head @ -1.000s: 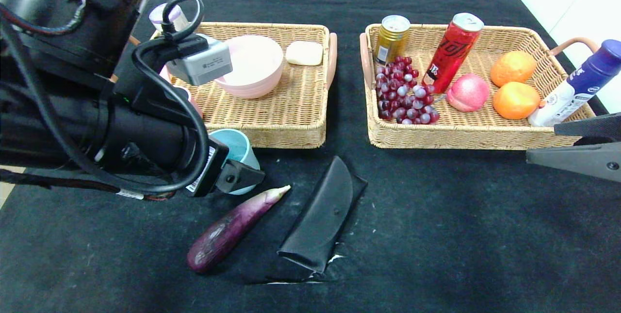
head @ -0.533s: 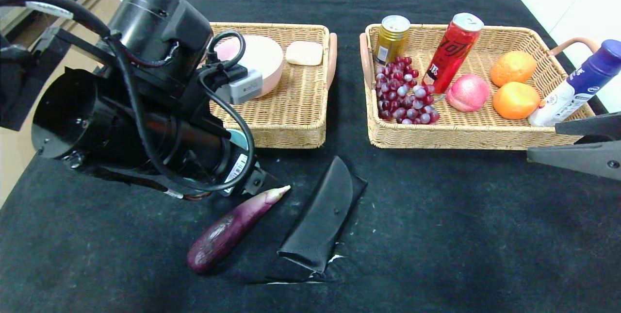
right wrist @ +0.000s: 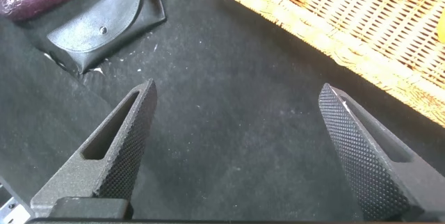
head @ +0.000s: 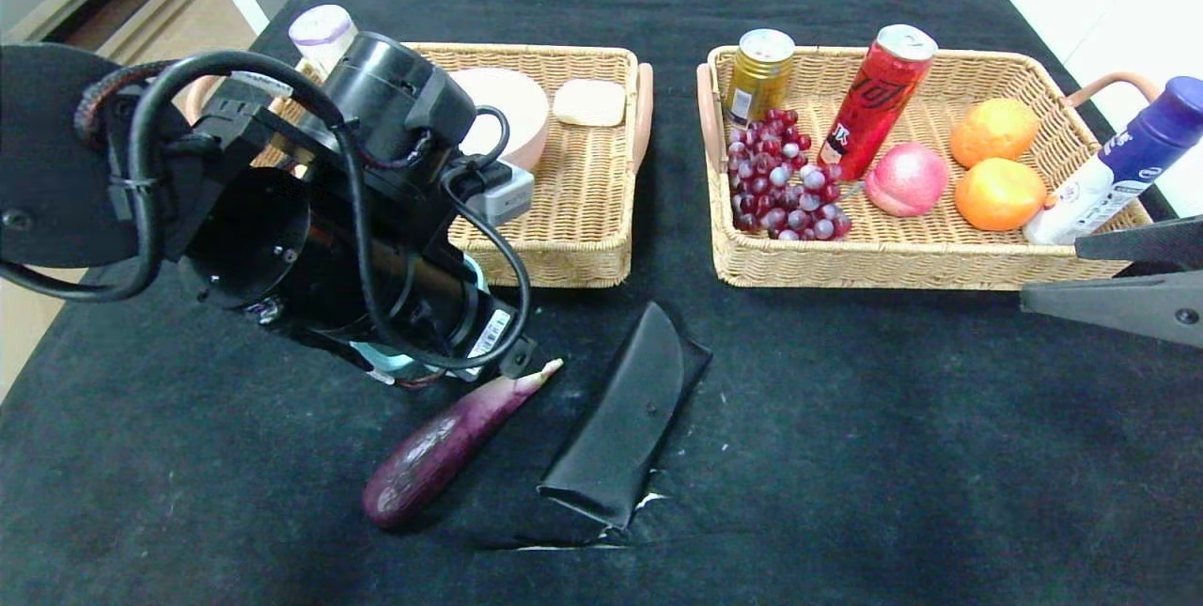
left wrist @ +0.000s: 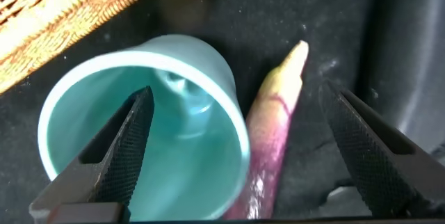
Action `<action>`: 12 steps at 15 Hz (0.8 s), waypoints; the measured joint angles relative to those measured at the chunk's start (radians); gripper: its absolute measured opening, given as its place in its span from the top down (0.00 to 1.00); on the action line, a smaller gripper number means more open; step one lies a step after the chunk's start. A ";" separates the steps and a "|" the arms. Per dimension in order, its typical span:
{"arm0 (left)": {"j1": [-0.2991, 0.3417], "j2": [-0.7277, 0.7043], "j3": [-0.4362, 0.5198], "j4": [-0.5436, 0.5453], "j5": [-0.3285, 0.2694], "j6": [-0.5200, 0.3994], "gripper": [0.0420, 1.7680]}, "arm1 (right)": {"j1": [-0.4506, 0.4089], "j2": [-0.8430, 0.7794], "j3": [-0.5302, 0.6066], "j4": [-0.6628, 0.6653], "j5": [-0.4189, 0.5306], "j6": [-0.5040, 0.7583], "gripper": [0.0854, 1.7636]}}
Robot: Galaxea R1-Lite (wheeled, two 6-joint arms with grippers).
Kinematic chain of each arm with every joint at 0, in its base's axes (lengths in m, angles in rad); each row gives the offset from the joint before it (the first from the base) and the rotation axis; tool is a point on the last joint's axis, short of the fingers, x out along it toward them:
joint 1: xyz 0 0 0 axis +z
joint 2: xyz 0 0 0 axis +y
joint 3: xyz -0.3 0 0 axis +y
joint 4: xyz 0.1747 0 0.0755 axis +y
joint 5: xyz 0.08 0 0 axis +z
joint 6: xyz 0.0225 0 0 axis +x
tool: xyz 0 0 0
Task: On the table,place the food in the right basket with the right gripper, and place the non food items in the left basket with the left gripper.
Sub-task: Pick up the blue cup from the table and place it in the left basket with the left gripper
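Note:
A teal cup (left wrist: 146,126) stands on the black cloth in front of the left basket (head: 583,240); in the head view only a sliver of it (head: 383,364) shows under my left arm. My left gripper (left wrist: 236,147) is open above it, one finger (left wrist: 118,154) over the cup's mouth, the other finger (left wrist: 368,154) beyond the purple eggplant (left wrist: 278,126). The eggplant (head: 451,442) lies beside a black glasses case (head: 620,423). My right gripper (right wrist: 236,147) is open and empty at the right edge (head: 1109,296), in front of the right basket (head: 846,263).
The left basket holds a pink bowl (head: 512,113), a white soap bar (head: 589,102) and a capped bottle (head: 321,28). The right basket holds two cans (head: 874,99), grapes (head: 780,183), a peach (head: 907,178), two oranges (head: 996,193) and a blue-white bottle (head: 1118,164).
My left arm has swung right and down over the teal cup, which is now almost hidden in the head view. The right arm has not moved.

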 joint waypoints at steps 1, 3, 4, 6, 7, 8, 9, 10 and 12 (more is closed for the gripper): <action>0.000 0.007 -0.004 0.000 0.000 -0.001 0.03 | 0.000 0.000 0.000 0.000 0.000 0.000 0.04; 0.001 0.018 -0.008 0.000 0.003 -0.002 0.03 | 0.000 0.001 0.000 0.000 0.000 0.000 0.04; 0.001 0.022 -0.008 0.000 0.003 -0.002 0.03 | 0.000 0.001 0.000 0.000 0.000 0.000 0.04; 0.001 0.026 -0.007 0.000 0.004 -0.003 0.18 | 0.000 0.004 0.000 0.000 0.000 0.000 0.04; 0.002 0.026 -0.007 0.001 0.003 -0.003 0.28 | 0.000 0.005 0.000 0.000 0.000 0.000 0.04; 0.003 0.026 -0.007 0.002 0.003 -0.003 0.36 | 0.000 0.006 0.000 0.000 0.000 0.000 0.04; 0.003 0.026 -0.007 0.003 0.004 -0.003 0.44 | 0.000 0.006 0.000 0.000 0.000 0.000 0.04; 0.003 0.026 -0.006 0.004 0.004 -0.003 0.50 | 0.000 0.007 0.000 0.000 0.000 0.000 0.04; 0.004 0.026 -0.005 0.004 0.004 -0.006 0.64 | 0.000 0.008 0.000 0.000 0.000 0.000 0.04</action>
